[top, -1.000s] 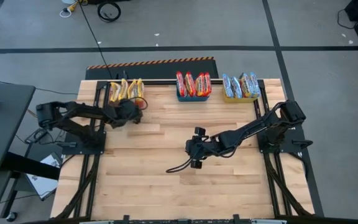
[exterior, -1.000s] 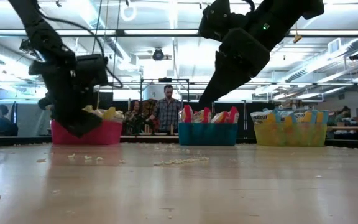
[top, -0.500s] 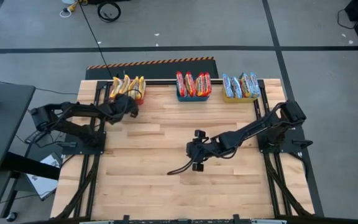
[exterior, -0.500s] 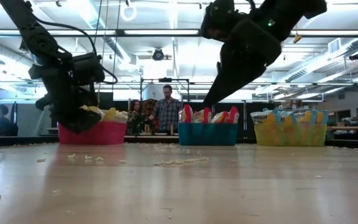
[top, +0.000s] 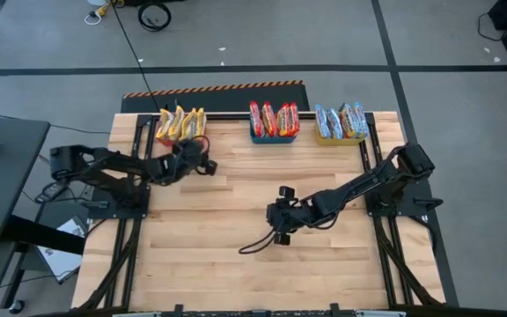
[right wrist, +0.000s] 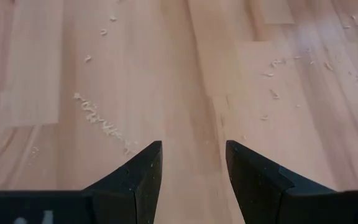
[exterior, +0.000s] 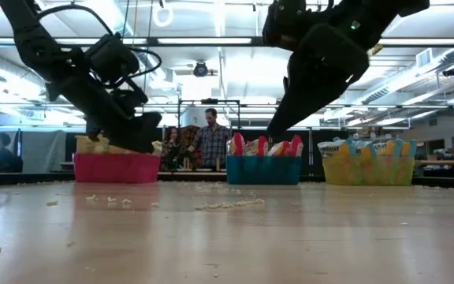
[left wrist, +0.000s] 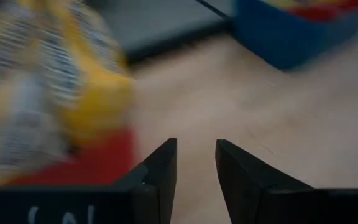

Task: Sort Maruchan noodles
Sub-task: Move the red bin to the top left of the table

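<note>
The Maruchan noodles stand on edge in three bins along the table's far edge. Yellow packets (top: 180,122) fill the red bin (exterior: 109,168), red packets (top: 274,117) the blue bin (exterior: 263,170), and blue-silver packets (top: 341,120) the yellow bin (exterior: 367,170). My left gripper (top: 202,164) hovers open and empty just right of and nearer than the red bin; its wrist view shows blurred yellow packets (left wrist: 48,81) beside its fingers (left wrist: 160,168). My right gripper (top: 273,218) hangs open and empty above the bare table middle (right wrist: 193,152).
Noodle crumbs (exterior: 227,205) lie scattered on the wooden tabletop, and some show under the right gripper (right wrist: 98,115). A black cable (top: 253,245) trails from the right arm. People stand in the room behind the bins (exterior: 211,142). Bare wood spans the near half of the table (top: 236,273).
My left gripper went toward the red bin at the far edge, then drew back toward the table's right and near side, rising and tipping more level. My right gripper drifted slightly toward the near edge. The yellow packets shifted slightly right with their bin; the other packets stayed put.
</note>
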